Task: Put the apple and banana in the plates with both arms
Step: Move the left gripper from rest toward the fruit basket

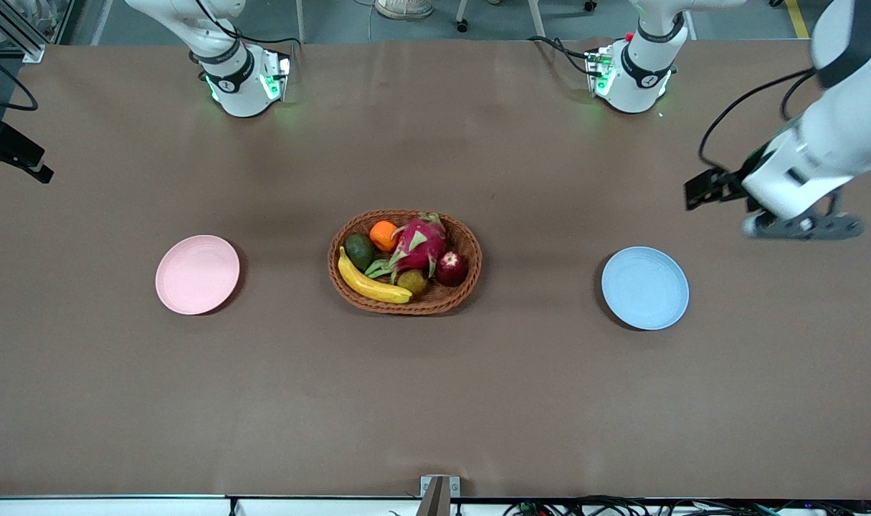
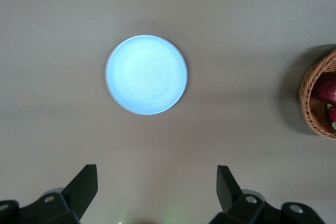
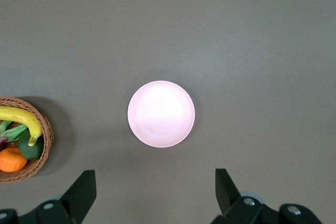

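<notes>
The dark red apple (image 1: 451, 267) and the yellow banana (image 1: 370, 283) lie in the wicker basket (image 1: 406, 308) at the table's middle. The pink plate (image 1: 197, 274) sits toward the right arm's end, the blue plate (image 1: 645, 288) toward the left arm's end; both are bare. My left gripper (image 2: 157, 174) is open and empty, held high over the table beside the blue plate (image 2: 146, 74); its hand shows in the front view (image 1: 801, 226). My right gripper (image 3: 156, 178) is open and empty, high over the table beside the pink plate (image 3: 161, 114). The banana's end (image 3: 21, 119) shows in the right wrist view.
The basket also holds a pink dragon fruit (image 1: 421, 247), an orange (image 1: 383, 235), an avocado (image 1: 359, 251) and a small brownish fruit (image 1: 412, 281). The basket's rim shows in the left wrist view (image 2: 310, 109) and the right wrist view (image 3: 47, 129). Brown table (image 1: 435, 401) lies around the plates.
</notes>
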`<state>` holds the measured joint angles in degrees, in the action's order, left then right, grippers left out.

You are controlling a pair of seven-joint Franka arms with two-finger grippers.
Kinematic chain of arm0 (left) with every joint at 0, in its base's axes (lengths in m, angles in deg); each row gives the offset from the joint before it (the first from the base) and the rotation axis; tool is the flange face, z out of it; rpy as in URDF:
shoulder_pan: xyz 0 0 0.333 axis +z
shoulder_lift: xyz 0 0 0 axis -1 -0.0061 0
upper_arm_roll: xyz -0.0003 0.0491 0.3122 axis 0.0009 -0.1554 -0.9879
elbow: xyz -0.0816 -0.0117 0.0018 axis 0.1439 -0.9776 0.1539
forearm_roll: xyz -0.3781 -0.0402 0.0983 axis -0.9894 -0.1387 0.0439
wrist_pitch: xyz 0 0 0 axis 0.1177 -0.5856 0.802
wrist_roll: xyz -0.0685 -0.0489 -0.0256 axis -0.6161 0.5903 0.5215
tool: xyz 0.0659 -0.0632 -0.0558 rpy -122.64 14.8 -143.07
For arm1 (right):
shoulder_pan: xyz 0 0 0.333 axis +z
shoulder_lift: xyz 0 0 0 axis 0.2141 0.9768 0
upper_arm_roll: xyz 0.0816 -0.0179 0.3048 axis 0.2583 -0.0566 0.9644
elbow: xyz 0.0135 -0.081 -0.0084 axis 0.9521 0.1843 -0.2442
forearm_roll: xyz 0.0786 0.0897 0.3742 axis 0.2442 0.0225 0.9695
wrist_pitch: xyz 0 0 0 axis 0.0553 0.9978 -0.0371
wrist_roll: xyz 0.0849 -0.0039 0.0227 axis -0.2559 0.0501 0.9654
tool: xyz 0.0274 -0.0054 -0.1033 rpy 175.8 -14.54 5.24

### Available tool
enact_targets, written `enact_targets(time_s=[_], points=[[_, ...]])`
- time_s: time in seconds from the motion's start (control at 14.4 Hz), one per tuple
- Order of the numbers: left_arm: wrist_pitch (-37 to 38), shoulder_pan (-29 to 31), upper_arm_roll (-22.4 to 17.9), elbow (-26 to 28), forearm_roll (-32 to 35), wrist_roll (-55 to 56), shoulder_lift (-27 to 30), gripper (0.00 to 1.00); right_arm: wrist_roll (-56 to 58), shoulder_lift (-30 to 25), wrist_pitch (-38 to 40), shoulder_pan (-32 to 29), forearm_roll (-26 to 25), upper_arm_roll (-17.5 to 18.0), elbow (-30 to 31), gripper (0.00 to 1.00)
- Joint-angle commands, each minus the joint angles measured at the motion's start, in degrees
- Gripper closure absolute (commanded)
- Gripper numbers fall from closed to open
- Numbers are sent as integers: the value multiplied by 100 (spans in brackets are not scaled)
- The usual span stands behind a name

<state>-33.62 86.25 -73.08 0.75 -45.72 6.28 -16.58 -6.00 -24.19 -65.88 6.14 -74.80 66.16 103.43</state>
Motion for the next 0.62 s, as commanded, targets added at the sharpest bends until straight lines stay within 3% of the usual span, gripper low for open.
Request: enact_targets(time_s=[0.0,0.35,0.55], points=[[-320,-309,147,-164,-49,600,-464,0,78,-81,5,-55,-18,56,33,0],[-1050,-1188,147,55,-22,2638,-1193,0,78,-81,5,-116,-18,56,33,0],[-1576,-1645,156,56,-49,3991,-1599,0,78,-72,-12,-431,-9,424,33,0]])
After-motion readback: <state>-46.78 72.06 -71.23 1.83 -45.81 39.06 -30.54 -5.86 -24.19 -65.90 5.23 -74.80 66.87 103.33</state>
